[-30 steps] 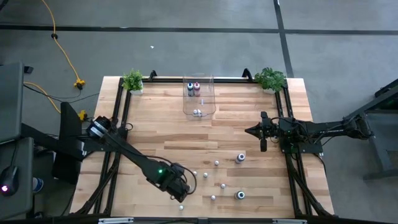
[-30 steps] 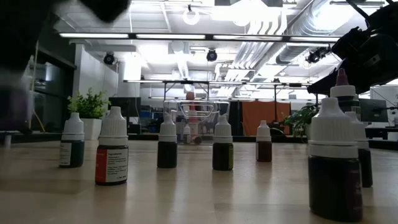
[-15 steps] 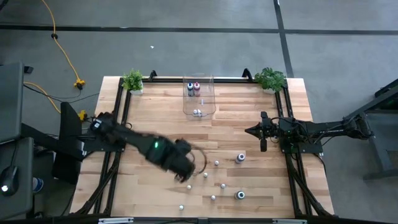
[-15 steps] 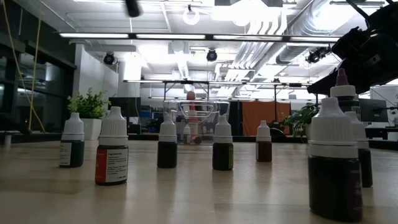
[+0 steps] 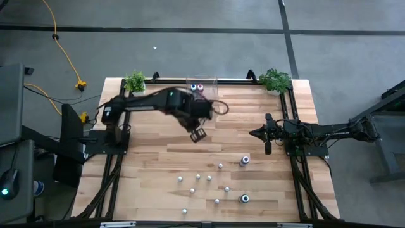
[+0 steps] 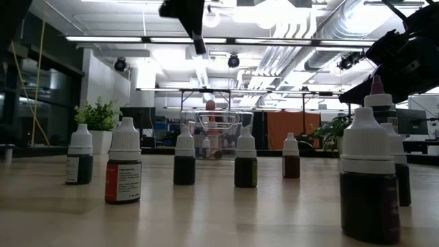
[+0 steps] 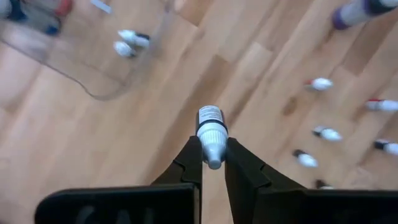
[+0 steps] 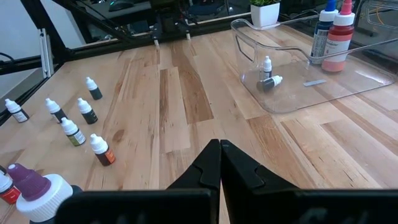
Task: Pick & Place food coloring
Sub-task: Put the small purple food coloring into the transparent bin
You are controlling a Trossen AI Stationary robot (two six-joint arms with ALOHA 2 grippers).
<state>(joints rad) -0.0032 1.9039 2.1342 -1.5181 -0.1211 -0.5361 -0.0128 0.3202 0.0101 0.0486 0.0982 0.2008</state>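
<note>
Small food coloring bottles (image 5: 204, 180) stand scattered on the near table (image 5: 152, 158); mid-table, right gripper (image 8: 220, 163) pinched closed, empty; farther, left gripper (image 7: 213, 163) clamps one bottle (image 7: 211, 127) aloft near the clear bin (image 5: 202, 101).

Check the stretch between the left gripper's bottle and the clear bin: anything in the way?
Nothing. In the left wrist view, bare wood separates the small bottle held by the left gripper from the clear bin.
</note>
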